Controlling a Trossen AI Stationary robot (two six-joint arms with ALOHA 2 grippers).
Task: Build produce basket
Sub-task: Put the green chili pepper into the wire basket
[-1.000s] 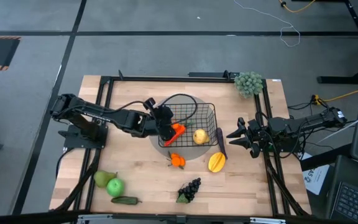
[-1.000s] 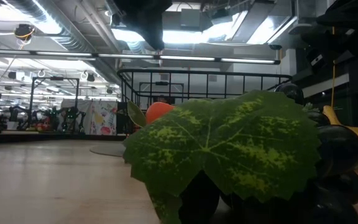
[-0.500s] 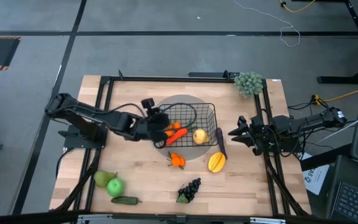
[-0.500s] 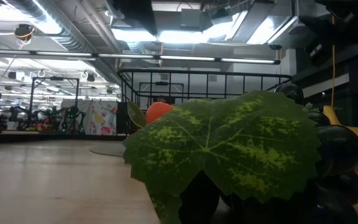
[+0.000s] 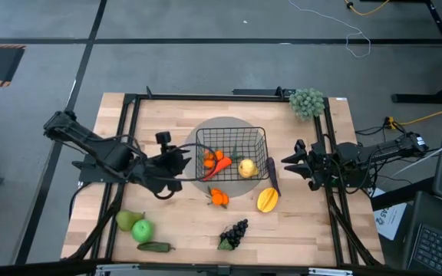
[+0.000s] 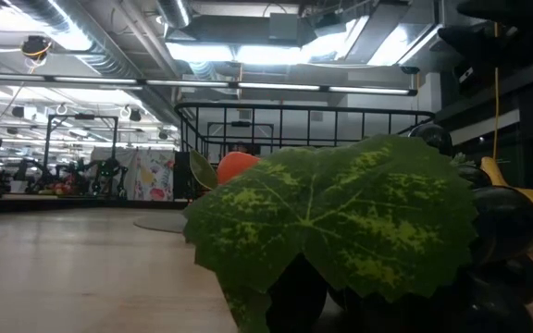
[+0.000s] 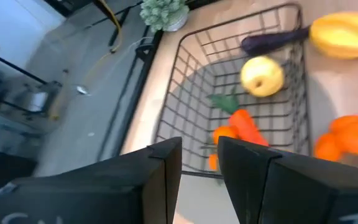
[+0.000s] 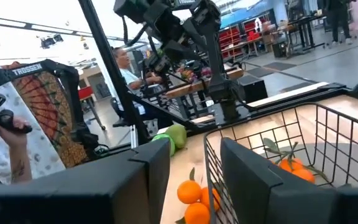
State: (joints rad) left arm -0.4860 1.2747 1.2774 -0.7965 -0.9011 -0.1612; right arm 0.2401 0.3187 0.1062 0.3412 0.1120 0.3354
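The black wire basket [image 5: 232, 153] stands on a flat grey disc [image 5: 206, 178] at the table's middle. In it lie an orange carrot [image 5: 218, 162], an orange beside it and a yellow fruit [image 5: 246, 168]. My left gripper [image 5: 183, 159] is open and empty just left of the basket; its wrist view [image 7: 199, 146] looks into the basket [image 7: 241, 93]. My right gripper [image 5: 288, 163] is open and empty, right of the basket near the purple eggplant [image 5: 272, 175]. On the table lie oranges [image 5: 219, 197], a yellow fruit [image 5: 267, 200], dark grapes [image 5: 235, 232], a pear [image 5: 126, 220], a green apple [image 5: 142, 230] and a dark cucumber [image 5: 154, 247].
A pale grey-green bushy cluster [image 5: 307, 102] stands at the far right corner. A black frame [image 5: 133, 115] runs round the table. The grapes' leaf [image 6: 340, 231] fills the low view. A person [image 8: 126, 62] sits beyond the table.
My left gripper has drawn back from over the basket toward the table's left edge. The carrot that was at its fingers now lies in the basket beside the orange.
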